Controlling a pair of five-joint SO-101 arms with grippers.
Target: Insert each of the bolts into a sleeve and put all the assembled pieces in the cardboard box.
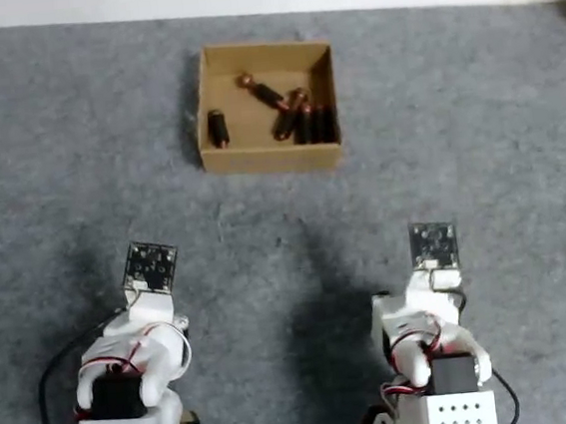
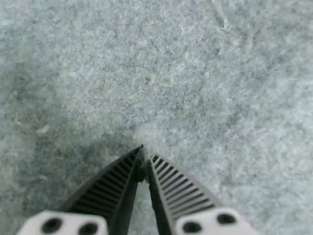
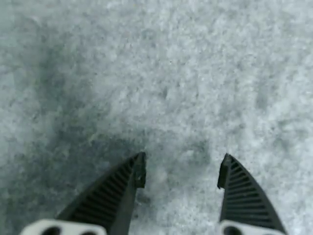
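Legible markings: we find none, with no text, label, number or sign readable on the cardboard box (image 1: 271, 158) or the grey carpet (image 1: 478, 153) around it.

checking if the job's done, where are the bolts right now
In the high view, the bolts lie inside the cardboard box at the far middle of the grey surface: one by its left wall, the rest bunched toward its right.

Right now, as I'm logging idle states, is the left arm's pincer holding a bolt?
No, the left pincer is shut tip to tip over the grey carpet, with nothing held in it.
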